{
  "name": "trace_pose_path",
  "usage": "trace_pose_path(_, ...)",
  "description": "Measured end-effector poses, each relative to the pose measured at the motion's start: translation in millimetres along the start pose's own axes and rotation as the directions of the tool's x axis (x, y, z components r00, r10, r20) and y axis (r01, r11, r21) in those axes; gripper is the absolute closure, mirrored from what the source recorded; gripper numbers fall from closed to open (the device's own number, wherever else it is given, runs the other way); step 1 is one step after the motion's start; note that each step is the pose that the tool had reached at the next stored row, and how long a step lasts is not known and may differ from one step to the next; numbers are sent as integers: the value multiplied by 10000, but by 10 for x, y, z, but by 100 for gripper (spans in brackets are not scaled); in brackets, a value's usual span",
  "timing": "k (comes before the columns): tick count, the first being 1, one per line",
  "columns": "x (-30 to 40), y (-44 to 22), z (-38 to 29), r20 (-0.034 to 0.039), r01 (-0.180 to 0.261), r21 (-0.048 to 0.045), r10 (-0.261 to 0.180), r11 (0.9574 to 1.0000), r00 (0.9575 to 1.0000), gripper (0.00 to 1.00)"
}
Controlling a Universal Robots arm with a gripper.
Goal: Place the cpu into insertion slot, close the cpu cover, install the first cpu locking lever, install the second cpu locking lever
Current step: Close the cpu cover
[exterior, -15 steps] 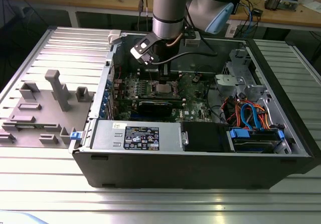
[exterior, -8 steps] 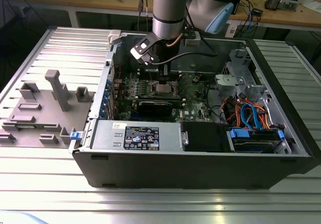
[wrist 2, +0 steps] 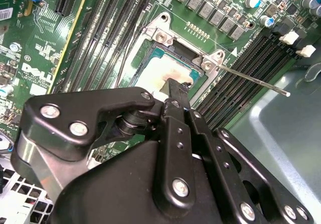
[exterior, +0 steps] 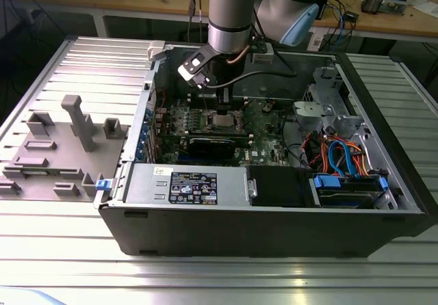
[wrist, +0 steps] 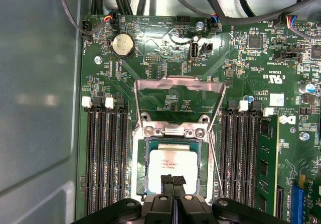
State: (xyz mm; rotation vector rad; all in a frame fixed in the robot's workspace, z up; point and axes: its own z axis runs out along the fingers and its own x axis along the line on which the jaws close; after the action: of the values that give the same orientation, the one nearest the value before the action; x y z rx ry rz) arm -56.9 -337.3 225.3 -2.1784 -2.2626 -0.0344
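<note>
Cpu [wrist: 173, 166]: lies flat in the insertion slot [wrist: 142, 163], silver top up, square to the rim.
Cpu cover [wrist: 178, 85]: tipped back on its hinge, leaving the slot open from above; I see bare board through its window.
Gripper [wrist: 173, 179]: fingers [wrist: 167, 180] drawn together, holding nothing, tips at the chip's edge. I cannot tell whether they touch it or hover.
Locking lever [wrist 2: 251, 78]: a thin rod angled free of the socket, unlatched. I judge that is why the cover can stand up.
Computer case [exterior: 274, 223]: on its side, lid off, so my arm reaches straight down.
</note>
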Motion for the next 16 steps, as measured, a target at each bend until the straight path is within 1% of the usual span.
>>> trace_pose_path(7, -1, 0, -2, 1, 2, 1, -2, 10000, 10000, 89)
trace_pose_path(13, 1, 2, -104, -1, 2, -1, -2, 10000, 10000, 89)
trace_pose_path(16, 2, 2, -141, -1, 2, -1, -2, 10000, 10000, 89)
